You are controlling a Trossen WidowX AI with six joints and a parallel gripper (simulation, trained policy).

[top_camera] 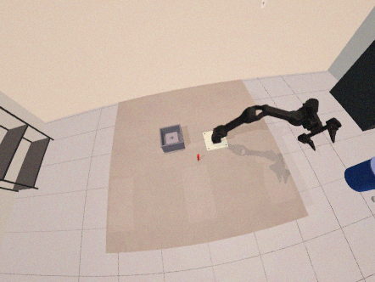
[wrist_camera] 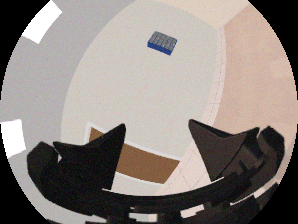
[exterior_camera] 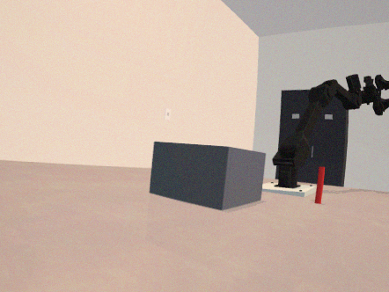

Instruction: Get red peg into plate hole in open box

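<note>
Currently I have the open box [top_camera: 166, 147] [exterior_camera: 189, 173] as my landmark, a dark, straight-walled thing standing on the brown tabletop [top_camera: 157, 204] [exterior_camera: 132, 246]. Top view: box upright, mouth up. Inside at the bottom, a pale plate [top_camera: 168, 135] with a small dark mark near its middle; too small for me to make out the hole properly.

Red peg [top_camera: 198, 157] [exterior_camera: 319, 185]: outside the box, near it, on the same side as the arm's mount. Exterior view has it on end, close to upright, foot on the tabletop. Nothing touches its sides.

White base plate [top_camera: 221, 146] [exterior_camera: 288, 189]: beyond the gap from the box, also near the peg, dark dots at its corners. My black arm [top_camera: 271, 111] [exterior_camera: 308, 120] rises from it and reaches away from the box, out past the tabletop's edge.

Claw [top_camera: 323, 146] [exterior_camera: 386, 94] [wrist_camera: 157, 125]: well apart from box and peg, up in the air. Wrist view gives me both fingers spread wide, nothing between them. Same view, past the fingertips: pale wall, brown panel, and a blue block-like thing [wrist_camera: 162, 43] with a grey gridded face. Neither box nor peg shows there.
</note>
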